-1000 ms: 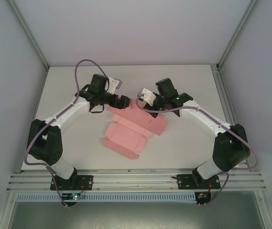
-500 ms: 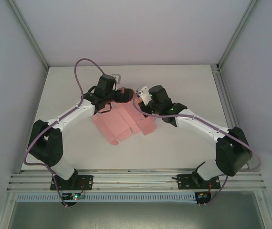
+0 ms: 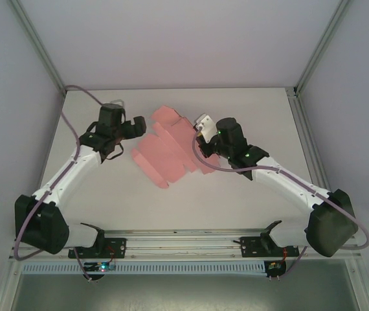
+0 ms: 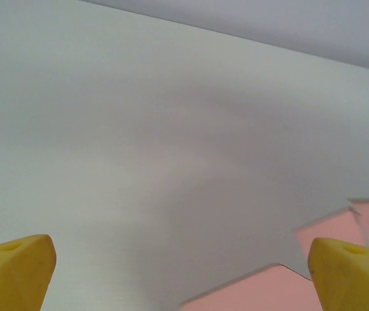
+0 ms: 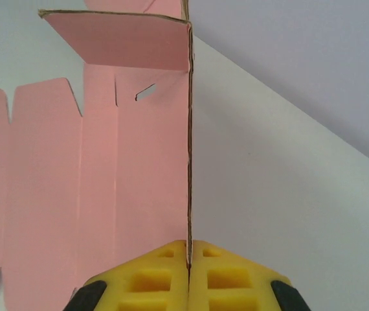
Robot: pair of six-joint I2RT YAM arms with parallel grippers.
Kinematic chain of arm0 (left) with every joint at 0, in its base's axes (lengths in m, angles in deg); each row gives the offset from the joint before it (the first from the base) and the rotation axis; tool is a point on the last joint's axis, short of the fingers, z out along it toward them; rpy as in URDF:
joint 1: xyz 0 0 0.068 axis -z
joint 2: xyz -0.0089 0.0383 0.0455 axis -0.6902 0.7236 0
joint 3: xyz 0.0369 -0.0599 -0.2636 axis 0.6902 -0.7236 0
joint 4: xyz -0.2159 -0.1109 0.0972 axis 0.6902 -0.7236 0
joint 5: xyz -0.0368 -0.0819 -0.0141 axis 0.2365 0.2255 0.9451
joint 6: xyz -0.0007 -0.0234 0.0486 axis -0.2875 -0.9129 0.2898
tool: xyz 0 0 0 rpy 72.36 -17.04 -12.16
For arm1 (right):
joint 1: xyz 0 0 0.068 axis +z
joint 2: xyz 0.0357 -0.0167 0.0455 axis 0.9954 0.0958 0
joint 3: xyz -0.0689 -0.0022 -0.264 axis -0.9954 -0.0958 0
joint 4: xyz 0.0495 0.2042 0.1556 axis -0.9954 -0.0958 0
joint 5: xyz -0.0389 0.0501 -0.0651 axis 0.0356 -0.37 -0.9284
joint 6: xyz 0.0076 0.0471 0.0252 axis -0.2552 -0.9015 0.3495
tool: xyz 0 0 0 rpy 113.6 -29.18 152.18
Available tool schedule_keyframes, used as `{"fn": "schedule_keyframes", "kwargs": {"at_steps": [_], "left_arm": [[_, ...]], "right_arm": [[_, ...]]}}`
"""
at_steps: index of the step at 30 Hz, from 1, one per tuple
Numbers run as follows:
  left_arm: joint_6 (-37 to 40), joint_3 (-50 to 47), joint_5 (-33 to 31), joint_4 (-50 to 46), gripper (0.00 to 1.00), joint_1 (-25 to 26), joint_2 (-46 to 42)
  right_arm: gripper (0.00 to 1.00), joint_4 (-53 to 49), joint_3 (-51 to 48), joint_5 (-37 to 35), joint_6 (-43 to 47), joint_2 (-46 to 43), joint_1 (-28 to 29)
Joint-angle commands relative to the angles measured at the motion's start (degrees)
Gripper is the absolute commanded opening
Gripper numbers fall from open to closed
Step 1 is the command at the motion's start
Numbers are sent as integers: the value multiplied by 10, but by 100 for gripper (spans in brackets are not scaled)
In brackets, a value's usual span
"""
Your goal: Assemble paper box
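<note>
Near the middle of the white counter (image 3: 236,194) lies the paper box (image 3: 165,148), not yet a box: a flat die-cut sheet of thin pink card with flaps, creases and a small slot. The right gripper (image 5: 189,259) has its yellow jaws clenched on the edge of one side panel, standing it upright off the sheet, probably to set the crease for a wall. A flap at the panel's far end bends over sideways. The left gripper (image 3: 134,124) hovers just beside the sheet's left edge, jaws released and holding nothing, likely ready to steady or fold that side.
</note>
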Motion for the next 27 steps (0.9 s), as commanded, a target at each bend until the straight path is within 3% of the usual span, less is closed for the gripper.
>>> {"fn": "schedule_keyframes", "kwargs": {"at_steps": [1,8,12,17,22,25,27], "left_arm": [[-20,-17,3,-18,100,-22,-4],[-25,0,31,-20,100,-37,63],[-24,3,56,1,100,-37,104],[-26,-24,73,55,100,-38,136],[-41,-42,101,91,100,-40,162],[-54,-60,190,162,84,-41,177],[-66,-60,193,175,71,-41,190]], "right_arm": [[0,30,-14,-50,62,-10,14],[0,99,-30,-276,221,54,83],[0,242,-65,-372,313,104,111],[0,286,-76,-351,301,118,109],[0,393,-118,-365,349,130,125],[0,368,-112,-357,336,134,125],[0,354,-113,-337,321,125,127]]}}
